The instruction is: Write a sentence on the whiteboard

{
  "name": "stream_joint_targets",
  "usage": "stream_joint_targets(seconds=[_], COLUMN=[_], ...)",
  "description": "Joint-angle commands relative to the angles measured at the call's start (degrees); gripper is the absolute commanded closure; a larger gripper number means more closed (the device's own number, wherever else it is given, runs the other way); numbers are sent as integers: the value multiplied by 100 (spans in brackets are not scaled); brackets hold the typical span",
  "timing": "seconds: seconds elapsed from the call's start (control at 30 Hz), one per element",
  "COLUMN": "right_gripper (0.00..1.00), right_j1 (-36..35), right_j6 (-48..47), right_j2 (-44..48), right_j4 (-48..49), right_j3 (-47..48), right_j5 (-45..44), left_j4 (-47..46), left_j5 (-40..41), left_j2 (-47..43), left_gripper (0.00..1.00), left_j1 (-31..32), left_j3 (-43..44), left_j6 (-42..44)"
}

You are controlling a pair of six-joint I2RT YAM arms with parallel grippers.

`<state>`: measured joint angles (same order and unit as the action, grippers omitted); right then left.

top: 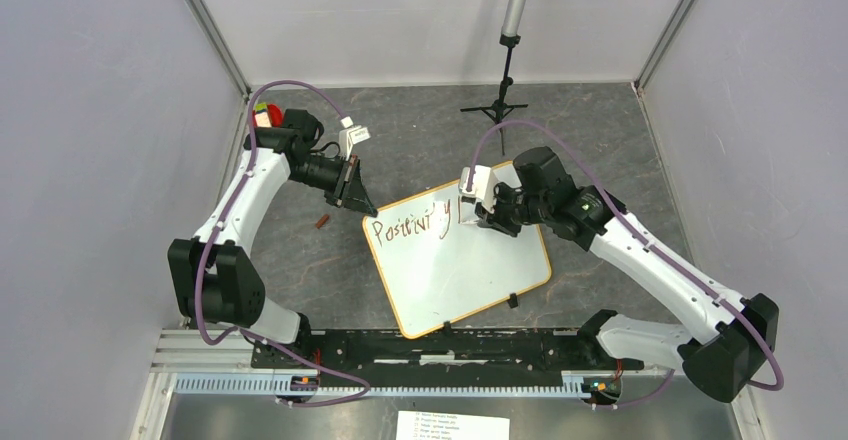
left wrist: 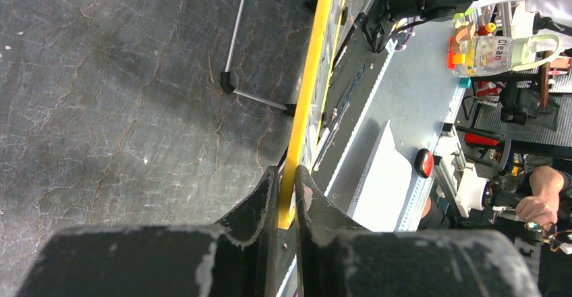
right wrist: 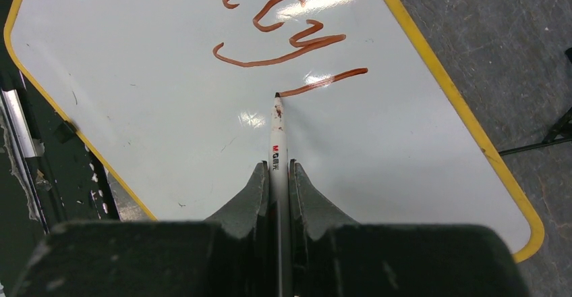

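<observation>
The right end effector (right wrist: 276, 170) grips the slim white plastic marker (right wrist: 277, 125); you should press its tip lightly and evenly on the flat yellow-rimmed whiteboard (right wrist: 155, 128).

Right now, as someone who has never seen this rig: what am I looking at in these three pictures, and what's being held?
Two white robot arms are bolted at the near edge of a dark table. The wide picture comes from a fixed camera above and behind them. The other two come from a camera on each wrist, looking along that arm's own fingers. A whiteboard with a yellow rim is propped up at a slant, and a small tripod stands beyond it. The left hand is closed on the whiteboard's rim, apparently steadying it. The right hand is closed on a marker, whose tip touches the board at the end of a short stroke. The reddish-brown writing reads "Positivity".
</observation>
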<state>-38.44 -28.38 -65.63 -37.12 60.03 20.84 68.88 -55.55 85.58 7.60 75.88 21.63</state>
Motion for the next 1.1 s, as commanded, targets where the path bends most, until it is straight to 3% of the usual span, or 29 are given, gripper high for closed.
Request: stream_joint_targets(seconds=[0.0, 0.63, 1.07], right_gripper=[100, 100, 100], right_j1=[-15, -4, -47], right_j6=[15, 40, -27], right_j2=[-29, -49, -3], right_j4=[16, 29, -268], right_j3=[177, 417, 237], right_j5=[-287, -888, -502], left_j4=[-14, -14, -15], left_j5=[8, 35, 43], left_j2=[-47, -71, -90], left_gripper=[98, 98, 97], left_j1=[32, 33, 31], left_j3=[41, 33, 33], left_j6=[-137, -146, -160])
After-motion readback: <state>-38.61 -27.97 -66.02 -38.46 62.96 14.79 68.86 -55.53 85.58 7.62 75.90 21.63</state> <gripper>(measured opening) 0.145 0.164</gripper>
